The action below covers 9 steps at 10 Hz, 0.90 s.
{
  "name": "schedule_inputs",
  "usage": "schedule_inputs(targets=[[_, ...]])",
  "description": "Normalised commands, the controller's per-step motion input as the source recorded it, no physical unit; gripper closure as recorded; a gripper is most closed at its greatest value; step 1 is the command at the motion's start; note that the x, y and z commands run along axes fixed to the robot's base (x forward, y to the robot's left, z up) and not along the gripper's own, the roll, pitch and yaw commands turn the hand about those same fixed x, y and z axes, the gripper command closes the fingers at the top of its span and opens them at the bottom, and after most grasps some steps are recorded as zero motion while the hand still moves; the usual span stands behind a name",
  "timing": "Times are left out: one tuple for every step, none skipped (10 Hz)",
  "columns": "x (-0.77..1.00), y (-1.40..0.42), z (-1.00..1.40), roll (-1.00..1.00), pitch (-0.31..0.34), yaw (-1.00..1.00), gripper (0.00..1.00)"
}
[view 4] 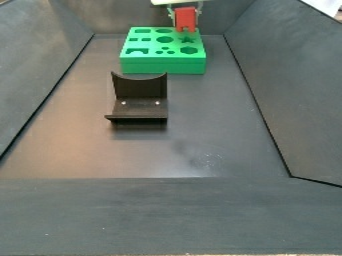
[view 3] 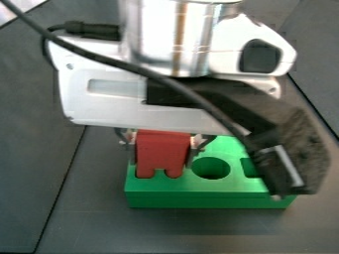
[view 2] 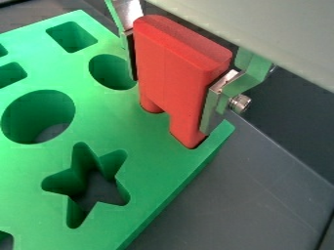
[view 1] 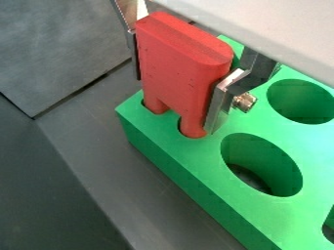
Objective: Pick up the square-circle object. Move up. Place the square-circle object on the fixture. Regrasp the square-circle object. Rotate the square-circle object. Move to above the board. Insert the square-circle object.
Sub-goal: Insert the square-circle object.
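The red square-circle object (view 1: 179, 70) stands upright, legs down, with both legs reaching into holes at a corner of the green board (view 1: 196, 171). It also shows in the other wrist view (view 2: 177, 78) and in both side views (view 3: 162, 156) (view 4: 187, 17). My gripper (view 1: 183, 86) is shut on it, one silver finger (view 1: 225, 101) on each narrow side. The board (view 2: 78, 146) lies at the far end of the floor (view 4: 163, 50). The fixture (view 4: 136, 97) stands apart from the board, nearer the middle of the floor.
Dark sloped walls (view 4: 47, 95) enclose the dark floor (view 4: 187, 150). A black cable and camera mount (view 3: 284, 159) hang beside my gripper body. Board holes, among them a star (view 2: 85, 179) and circles (view 1: 261, 161), lie beside the object.
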Motion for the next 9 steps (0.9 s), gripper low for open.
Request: schedule_inputs(targets=[[-0.35, -0.01, -0.17, 0.26, -0.164, 0.01, 1.0], [-0.01, -0.06, -0.21, 0.23, -0.029, 0.0, 1.0], [-0.06, 0.0, -0.37, 0.05, -0.389, 0.0, 1.0], [0.0, 0.0, -0.37, 0.0, -0.399, 0.0, 1.0], [0.0, 0.0, -0.39, -0.03, -0.42, 0.0, 1.0], [-0.04, 0.0, -0.47, -0.03, -0.383, -0.01, 1.0], [-0.13, 0.0, -0.37, -0.06, -0.284, -0.09, 1.0], [-0.04, 0.04, -0.09, -0.06, -0.156, -0.01, 1.0], [0.0, 0.0, 0.0, 0.0, 0.0, 0.0, 1.0]])
